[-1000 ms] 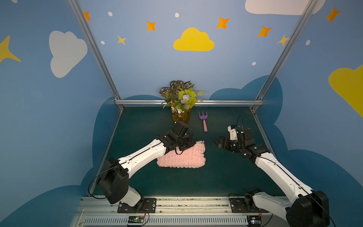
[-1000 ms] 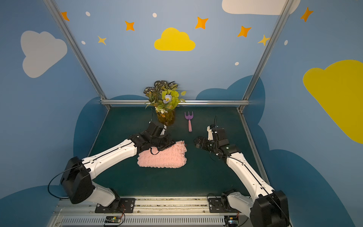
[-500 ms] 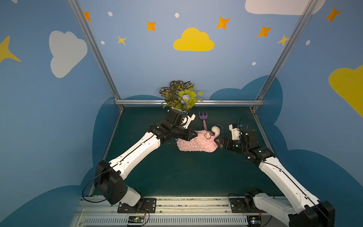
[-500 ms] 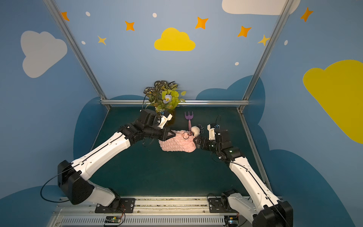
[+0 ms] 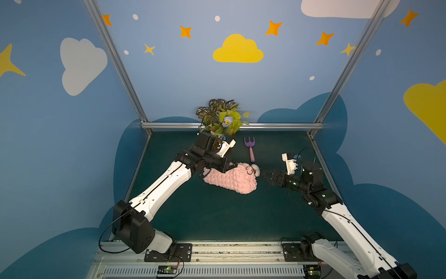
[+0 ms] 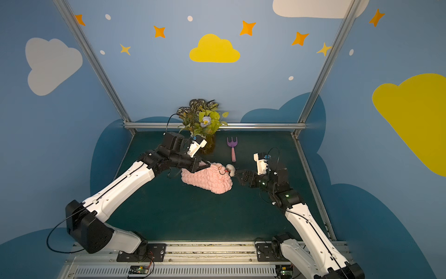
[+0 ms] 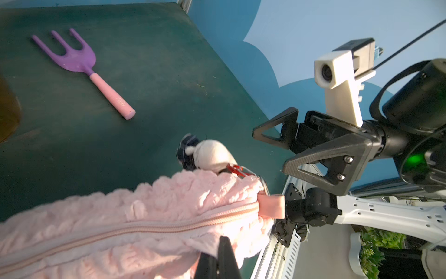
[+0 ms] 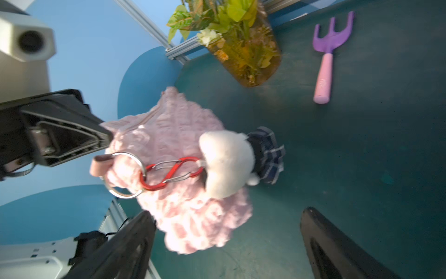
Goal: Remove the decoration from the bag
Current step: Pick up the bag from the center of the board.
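The pink quilted bag (image 5: 229,180) (image 6: 207,180) hangs from my left gripper (image 5: 230,165), which is shut on its fabric beside the zip (image 7: 144,224). The bag's free end points at my right arm. The decoration (image 8: 226,164), a small white plush with a navy plaid skirt, lies on that end (image 5: 255,169) (image 7: 212,157). A red S-clip (image 8: 171,172) joins it to a metal ring (image 8: 125,176) on the bag's pink tab. My right gripper (image 8: 225,215) (image 5: 264,174) stands open just short of the decoration, nothing between its fingers.
A vase of artificial flowers (image 5: 222,120) stands at the back, right behind my left wrist. A purple-and-pink toy garden fork (image 5: 249,148) lies on the green table beside it. Metal frame rails (image 5: 231,125) and blue walls enclose the table.
My left gripper has lifted the bag off the table and carried it back and to the right, towards my right gripper. The decoration has come into view. My right gripper has stayed open.
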Robot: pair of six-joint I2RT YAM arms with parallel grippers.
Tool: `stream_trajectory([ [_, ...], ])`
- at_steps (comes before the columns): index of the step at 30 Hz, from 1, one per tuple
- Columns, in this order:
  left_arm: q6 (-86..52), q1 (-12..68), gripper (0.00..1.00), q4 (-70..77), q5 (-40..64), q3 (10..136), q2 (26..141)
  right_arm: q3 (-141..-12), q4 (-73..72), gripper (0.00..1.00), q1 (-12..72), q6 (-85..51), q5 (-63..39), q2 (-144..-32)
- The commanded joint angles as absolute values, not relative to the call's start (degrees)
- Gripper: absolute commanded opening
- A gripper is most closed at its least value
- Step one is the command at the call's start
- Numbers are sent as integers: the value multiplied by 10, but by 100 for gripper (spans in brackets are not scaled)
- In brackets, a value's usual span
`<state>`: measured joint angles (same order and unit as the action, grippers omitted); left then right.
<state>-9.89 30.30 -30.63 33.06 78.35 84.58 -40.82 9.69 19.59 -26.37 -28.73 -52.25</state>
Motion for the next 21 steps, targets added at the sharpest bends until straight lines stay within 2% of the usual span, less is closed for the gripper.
stream_trajectory([
  [1,-61,301,2,-291,386,773,846,-429,64,96,199,-244,-367,-540],
  [7,-37,299,2,-300,385,756,843,-440,60,95,200,-232,-395,-558],
  [15,-16,296,2,-317,378,754,852,-454,53,86,211,-254,-428,-587],
  [21,-73,296,2,-244,304,707,842,-453,68,78,250,-249,-429,-612],
])
